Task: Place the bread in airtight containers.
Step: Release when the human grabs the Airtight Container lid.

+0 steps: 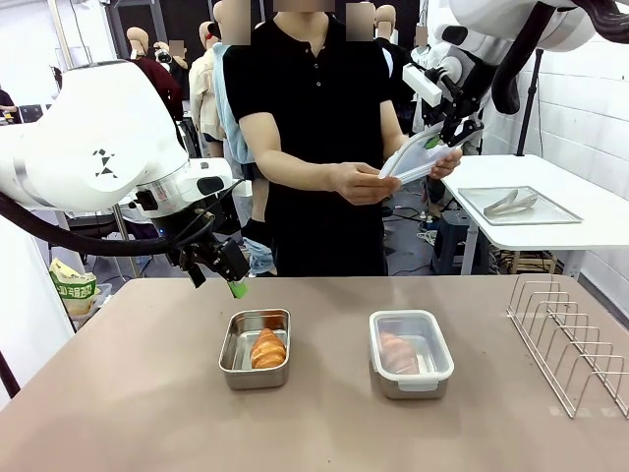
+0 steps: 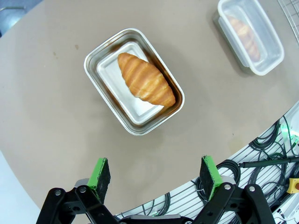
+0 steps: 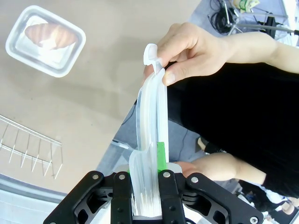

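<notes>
On the brown worktop [image 1: 147, 413], an open rectangular steel tin [image 1: 255, 349] holding a golden croissant [image 1: 267, 348] sits left of a lidded steel tin [image 1: 411, 353] holding another croissant [image 1: 397, 351], with a wire rack [image 1: 572, 339] at the right edge.

Wire rack [image 1: 568, 339] on brown table [image 1: 147, 413], metal tray [image 1: 519, 206] holding tongs [image 1: 509, 203] behind
</notes>
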You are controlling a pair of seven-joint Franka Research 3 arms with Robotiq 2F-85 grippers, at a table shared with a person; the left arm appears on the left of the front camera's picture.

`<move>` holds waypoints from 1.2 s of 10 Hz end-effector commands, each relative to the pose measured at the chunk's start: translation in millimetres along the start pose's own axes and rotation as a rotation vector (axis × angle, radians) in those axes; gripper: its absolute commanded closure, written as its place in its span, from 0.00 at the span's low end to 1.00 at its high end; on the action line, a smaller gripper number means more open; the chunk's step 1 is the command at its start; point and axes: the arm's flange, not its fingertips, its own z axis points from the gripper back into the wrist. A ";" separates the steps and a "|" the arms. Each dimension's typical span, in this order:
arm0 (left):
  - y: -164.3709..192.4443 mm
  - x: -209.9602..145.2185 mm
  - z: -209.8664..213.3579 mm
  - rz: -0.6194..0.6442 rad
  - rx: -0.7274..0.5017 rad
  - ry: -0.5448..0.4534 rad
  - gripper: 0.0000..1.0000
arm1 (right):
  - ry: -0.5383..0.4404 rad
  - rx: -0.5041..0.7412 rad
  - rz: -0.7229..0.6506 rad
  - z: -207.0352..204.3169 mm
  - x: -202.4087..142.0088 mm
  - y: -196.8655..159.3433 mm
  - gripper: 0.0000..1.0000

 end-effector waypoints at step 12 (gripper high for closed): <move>0.7 0.4 0.4 0.001 -0.002 -0.002 0.00 | 0.007 0.032 -0.006 4.8 2.5 1.6 0.00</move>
